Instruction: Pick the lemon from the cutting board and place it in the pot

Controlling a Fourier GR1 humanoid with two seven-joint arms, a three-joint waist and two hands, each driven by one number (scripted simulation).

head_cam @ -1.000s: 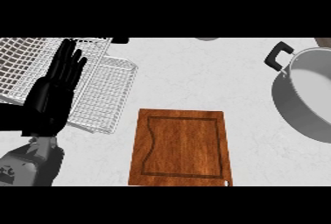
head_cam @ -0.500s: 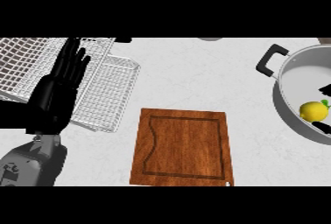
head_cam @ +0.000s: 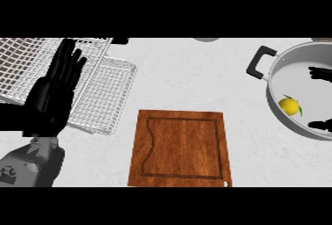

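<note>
Half a second on, the small yellow lemon with its green leaf [head_cam: 290, 106] sits lower and further left inside the large grey steel pot with a black handle [head_cam: 272, 90], and the black fingers of the right hand [head_cam: 320, 74] now stand spread to either side of it rather than closed around it. Only those fingertips show at the right edge of the view, one set above the fruit and one below, apart from it, so the right hand appears open, having let go. The lemon rests on the pot's pale floor near its left wall; nothing else but the fingertips shows inside. The pot stands at the worktop's far right corner. The brown wooden cutting board with a routed groove [head_cam: 181, 148] lies bare at the near edge of the worktop, middle. The left hand [head_cam: 53, 94] rests open, fingers up, over the white wire dish rack [head_cam: 107, 94] at the far left corner. By this evidence, the placing looks complete, with only the right hand's withdrawal left.
</note>
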